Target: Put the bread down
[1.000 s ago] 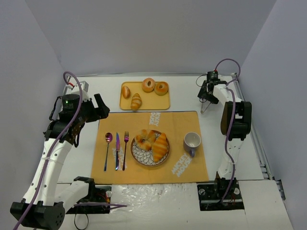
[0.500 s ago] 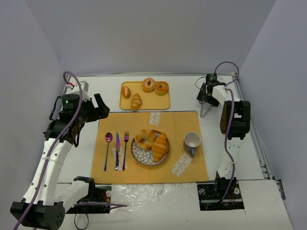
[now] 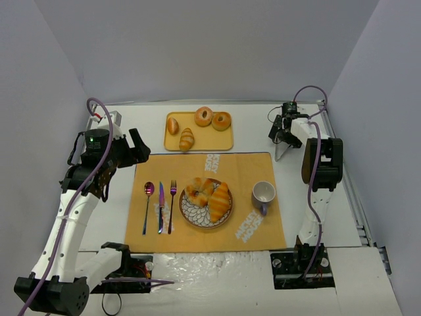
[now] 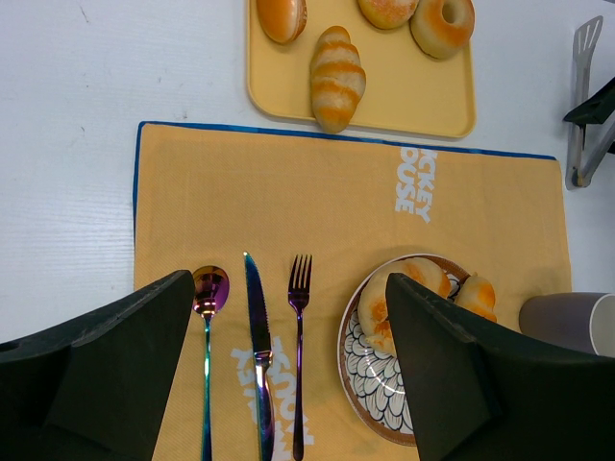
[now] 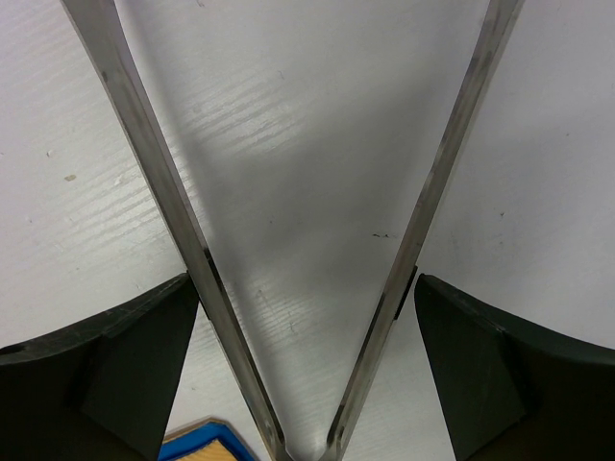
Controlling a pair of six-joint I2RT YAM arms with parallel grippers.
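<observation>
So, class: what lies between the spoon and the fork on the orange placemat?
A knife, beside the spoon and the fork; the left wrist view shows it best.

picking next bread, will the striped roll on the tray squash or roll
The striped roll looks puffy and light, so a hard pinch probably dents it. Its rounded oblong shape might roll sideways toward the tray rim.

Six breads (image 3: pixel 220 201): four on the one tray (image 3: pixel 217 140) (two rings (image 3: pixel 203 116), one round roll (image 3: pixel 173 125), one striped roll (image 3: pixel 187 139)) and two on the one plate (image 3: pixel 191 210). One spoon (image 3: pixel 148 189), one knife (image 3: pixel 160 207), one fork (image 3: pixel 172 197), one cup (image 3: pixel 264 193), one mat (image 3: pixel 243 168), one pair of tongs (image 5: pixel 154 173), two arms (image 3: pixel 69 212).
</observation>
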